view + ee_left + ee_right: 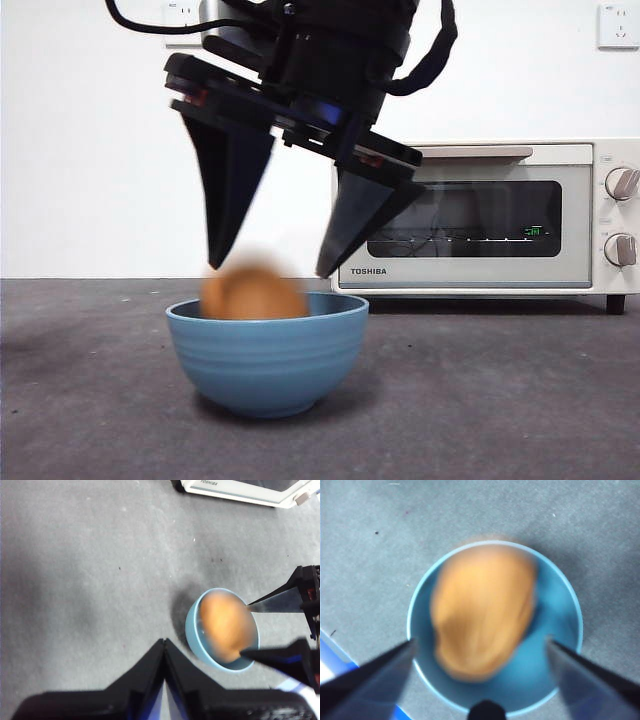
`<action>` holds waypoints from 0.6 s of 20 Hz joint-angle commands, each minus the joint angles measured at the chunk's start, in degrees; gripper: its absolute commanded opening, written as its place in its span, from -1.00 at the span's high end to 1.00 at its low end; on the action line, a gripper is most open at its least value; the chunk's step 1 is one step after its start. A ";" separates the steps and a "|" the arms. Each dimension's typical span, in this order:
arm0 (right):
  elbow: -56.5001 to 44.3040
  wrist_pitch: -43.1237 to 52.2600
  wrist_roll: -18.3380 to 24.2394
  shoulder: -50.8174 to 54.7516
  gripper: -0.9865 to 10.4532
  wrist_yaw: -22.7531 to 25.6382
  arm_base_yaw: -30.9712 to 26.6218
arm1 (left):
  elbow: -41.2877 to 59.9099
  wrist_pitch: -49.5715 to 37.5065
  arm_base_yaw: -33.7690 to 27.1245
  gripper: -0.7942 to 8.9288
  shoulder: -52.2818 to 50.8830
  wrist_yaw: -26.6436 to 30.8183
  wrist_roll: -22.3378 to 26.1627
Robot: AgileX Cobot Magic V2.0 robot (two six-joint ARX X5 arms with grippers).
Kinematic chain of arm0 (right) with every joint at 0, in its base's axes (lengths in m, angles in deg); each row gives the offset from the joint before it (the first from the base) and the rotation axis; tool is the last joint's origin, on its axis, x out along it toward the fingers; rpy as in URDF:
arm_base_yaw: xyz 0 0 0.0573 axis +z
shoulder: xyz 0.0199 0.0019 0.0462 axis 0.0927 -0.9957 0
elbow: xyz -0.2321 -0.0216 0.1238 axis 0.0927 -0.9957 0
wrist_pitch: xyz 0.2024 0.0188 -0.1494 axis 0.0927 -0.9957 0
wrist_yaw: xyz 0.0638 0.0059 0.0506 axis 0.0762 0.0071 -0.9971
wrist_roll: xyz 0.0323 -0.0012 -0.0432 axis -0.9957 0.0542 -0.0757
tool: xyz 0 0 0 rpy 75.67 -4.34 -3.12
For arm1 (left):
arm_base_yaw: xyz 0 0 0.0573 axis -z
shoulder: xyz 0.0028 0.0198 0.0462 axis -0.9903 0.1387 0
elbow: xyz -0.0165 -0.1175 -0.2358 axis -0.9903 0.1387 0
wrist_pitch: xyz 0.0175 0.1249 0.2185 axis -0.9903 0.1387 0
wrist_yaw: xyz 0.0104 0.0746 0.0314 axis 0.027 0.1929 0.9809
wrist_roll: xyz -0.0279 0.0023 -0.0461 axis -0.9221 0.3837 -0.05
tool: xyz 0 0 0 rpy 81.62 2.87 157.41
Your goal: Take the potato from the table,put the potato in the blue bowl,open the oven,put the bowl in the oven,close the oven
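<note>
Right pincer point(270, 268) spread wide directly above blue bowl point(267, 355), clear of potato point(253, 293), which is blurred at the bowl's mouth. Left pincer point(164, 645) pressed together, apart. Bowl on tabletop point(500, 400); oven point(480, 215) behind, door closed.

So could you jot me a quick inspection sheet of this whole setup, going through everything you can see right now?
Surface: dark grey table, bare around the bowl.
Job's things: potato blurred, at the rim of the blue bowl, between the open jaws, touching neither. Oven behind, door shut.
Clutter: nothing seen.
Grippers: right gripper open, directly above the bowl; left gripper shut, waiting off to one side of the bowl.
Cables: black cables looping off the working arm, high above the table.
Surroundings: white wall with a socket above the oven.
</note>
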 commanded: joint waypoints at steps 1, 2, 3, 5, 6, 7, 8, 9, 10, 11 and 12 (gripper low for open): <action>1.84 -2.54 -0.44 1.66 -0.26 2.29 0.13 | -0.94 -2.12 0.46 0.85 0.22 -0.26 -1.79; 3.15 -5.01 -0.42 3.39 -0.23 5.09 0.13 | -1.99 -2.67 1.25 0.85 1.03 -0.26 -2.51; 4.11 -7.10 0.22 5.62 -0.18 8.39 0.11 | -3.48 -2.99 2.43 0.85 2.38 -0.26 -2.60; 4.50 -9.66 1.09 11.15 -0.14 15.67 -0.96 | -7.13 -4.28 5.35 0.85 6.54 -0.24 -2.60; 4.50 -11.39 1.11 14.10 -0.03 18.64 -2.27 | -9.27 -5.38 6.95 0.85 9.29 -0.24 -2.60; 4.50 -13.46 1.11 16.81 0.22 20.72 -3.89 | -11.72 -6.38 8.66 0.85 12.44 -0.24 -2.73; 4.50 -16.00 1.49 19.56 0.54 22.32 -6.10 | -14.38 -7.41 10.51 0.85 15.80 -0.22 -3.10; 4.48 -18.73 2.05 22.27 0.79 23.61 -8.70 | -17.35 -7.82 12.44 0.85 19.19 -0.22 -3.10; 4.48 -21.11 2.54 24.55 0.86 24.48 -11.30 | -20.24 -8.13 14.25 0.85 22.45 -0.22 -3.10; 4.48 -23.71 2.84 27.15 0.85 25.24 -14.67 | -23.82 -8.98 16.55 0.85 26.38 -0.22 -3.08; 4.48 -25.57 3.43 29.40 0.85 25.33 -17.92 | -27.06 -10.32 18.60 0.85 29.86 -0.17 -3.10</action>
